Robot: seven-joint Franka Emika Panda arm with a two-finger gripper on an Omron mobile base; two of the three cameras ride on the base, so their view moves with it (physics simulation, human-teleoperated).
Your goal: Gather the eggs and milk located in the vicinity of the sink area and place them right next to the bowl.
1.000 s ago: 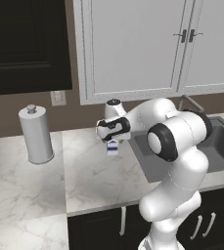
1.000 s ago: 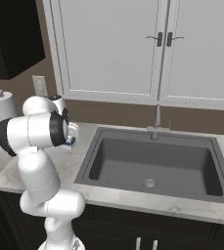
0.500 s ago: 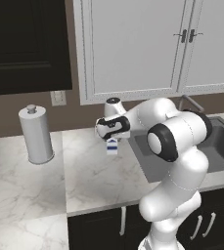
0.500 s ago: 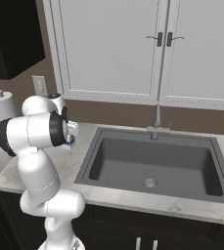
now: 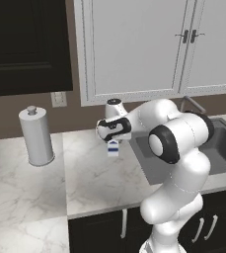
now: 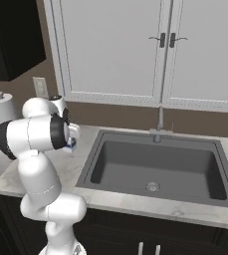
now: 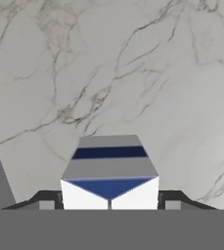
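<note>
While clamped on milk carton [image 7: 109, 171], gripper [image 7: 109, 201] over marble counter [image 5: 85, 183].
Fingertips flush against both carton sides; sink [image 6: 155, 164] alongside.

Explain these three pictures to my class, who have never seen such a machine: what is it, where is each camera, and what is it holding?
It is a white robot arm in a simulated kitchen. Two cameras sit behind it, left and right; the third rides on its hand, looking down. The fingers have closed on either side of a small milk carton standing on the marble counter. Left of it stands a paper-towel roll; to the right lies the dark sink with its faucet.
</note>
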